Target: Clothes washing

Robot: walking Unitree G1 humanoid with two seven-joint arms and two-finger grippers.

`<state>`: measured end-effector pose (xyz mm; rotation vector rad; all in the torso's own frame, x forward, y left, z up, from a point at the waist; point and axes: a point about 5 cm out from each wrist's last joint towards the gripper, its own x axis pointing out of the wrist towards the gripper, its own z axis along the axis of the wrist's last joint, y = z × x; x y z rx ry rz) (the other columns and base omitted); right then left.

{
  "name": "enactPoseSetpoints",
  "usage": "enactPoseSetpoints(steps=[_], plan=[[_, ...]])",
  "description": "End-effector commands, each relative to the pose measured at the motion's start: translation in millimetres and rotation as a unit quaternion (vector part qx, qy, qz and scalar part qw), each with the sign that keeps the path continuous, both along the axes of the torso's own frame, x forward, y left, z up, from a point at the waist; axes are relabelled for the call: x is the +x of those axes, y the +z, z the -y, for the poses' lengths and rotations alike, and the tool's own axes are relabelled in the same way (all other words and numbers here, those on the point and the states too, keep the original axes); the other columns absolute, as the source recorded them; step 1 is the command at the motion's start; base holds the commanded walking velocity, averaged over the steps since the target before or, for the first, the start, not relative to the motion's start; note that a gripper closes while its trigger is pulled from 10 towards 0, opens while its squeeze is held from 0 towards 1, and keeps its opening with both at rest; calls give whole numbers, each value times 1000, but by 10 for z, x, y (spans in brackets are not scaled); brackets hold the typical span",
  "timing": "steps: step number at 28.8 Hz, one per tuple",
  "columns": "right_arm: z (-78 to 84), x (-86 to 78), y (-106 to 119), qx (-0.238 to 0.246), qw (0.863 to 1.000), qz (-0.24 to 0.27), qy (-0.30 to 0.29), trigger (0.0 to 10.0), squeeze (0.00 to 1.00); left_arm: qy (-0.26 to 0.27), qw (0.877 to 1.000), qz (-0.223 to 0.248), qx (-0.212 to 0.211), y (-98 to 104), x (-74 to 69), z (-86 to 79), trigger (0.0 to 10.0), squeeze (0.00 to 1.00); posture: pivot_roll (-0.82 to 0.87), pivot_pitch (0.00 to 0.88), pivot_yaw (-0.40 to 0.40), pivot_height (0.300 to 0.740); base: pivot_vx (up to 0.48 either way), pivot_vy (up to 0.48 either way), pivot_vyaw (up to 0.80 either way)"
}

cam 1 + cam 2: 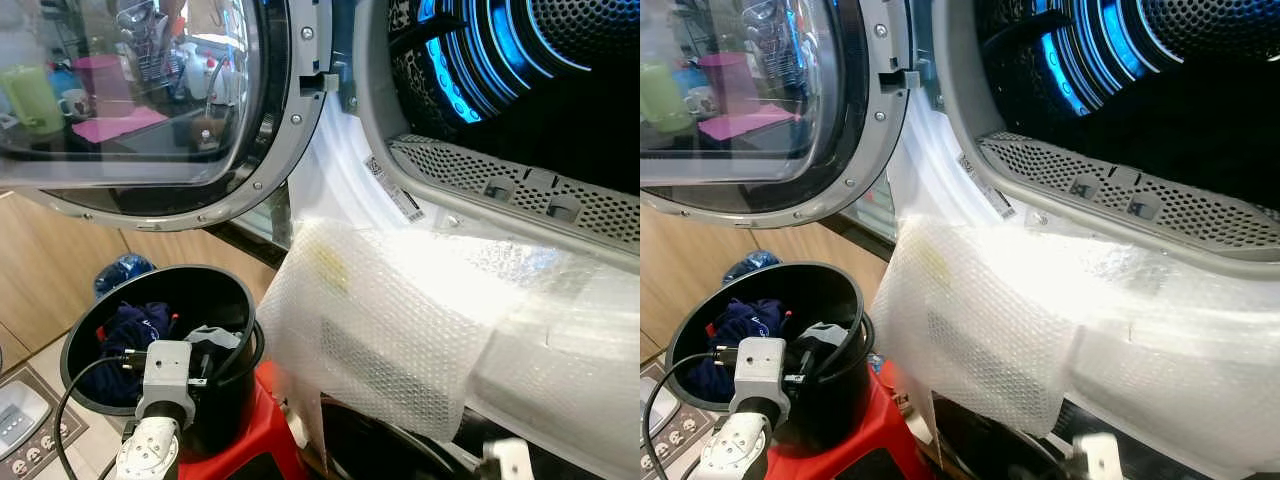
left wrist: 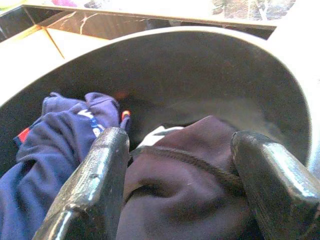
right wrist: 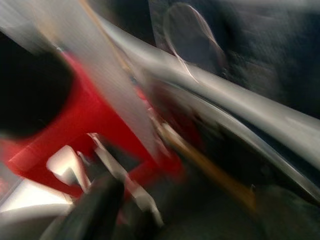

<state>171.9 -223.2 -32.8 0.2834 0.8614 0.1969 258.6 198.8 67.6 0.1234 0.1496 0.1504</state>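
The left gripper (image 2: 175, 185) reaches down into the round black plastic bucket (image 1: 225, 290), its two black fingers (image 2: 95, 190) spread apart on either side of a dark maroon garment (image 2: 190, 170); a navy blue garment (image 2: 45, 145) lies just beside one finger. If the fingers close shallowly, the fold could slip out, or the navy piece could drag along and spill short of the open washing machine drum (image 1: 520, 70) above. The right gripper's view is blurred; I cannot tell its state.
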Motion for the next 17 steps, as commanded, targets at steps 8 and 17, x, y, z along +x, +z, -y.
enactPoseSetpoints(steps=[8,17], plan=[[183,-411,-569,-100,957,-142,-233,10000,0,-5,1000,16,18,86,-44,-5,10000,0,-32,52,22,740,0,0,0],[15,-578,-713,-151,944,-187,-225,10000,0,12,988,145,46,602,-137,-25,10000,0,5,51,22,740,0,0,0]])
